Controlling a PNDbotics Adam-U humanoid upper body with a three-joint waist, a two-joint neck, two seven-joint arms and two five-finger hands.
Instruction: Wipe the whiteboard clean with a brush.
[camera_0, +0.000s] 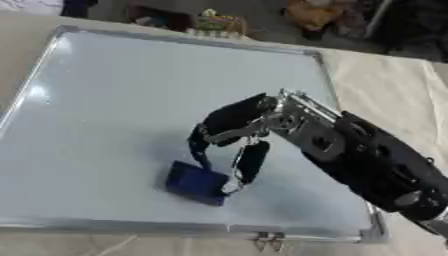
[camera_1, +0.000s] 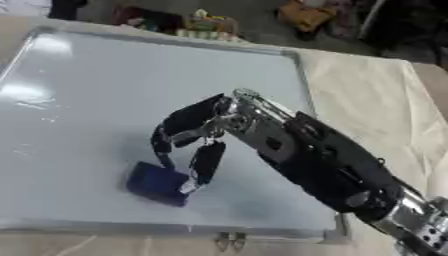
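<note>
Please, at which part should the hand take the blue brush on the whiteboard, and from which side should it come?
Probably from above, across the two long sides of the blue brush. It lies flat on the whiteboard, so only its top and sides are free. The right hand already comes this way, fingers curled down onto its near-right end.

Beige cloth-covered table (camera_0: 394, 85), colourful clutter (camera_0: 210, 22) beyond its far edge
</note>
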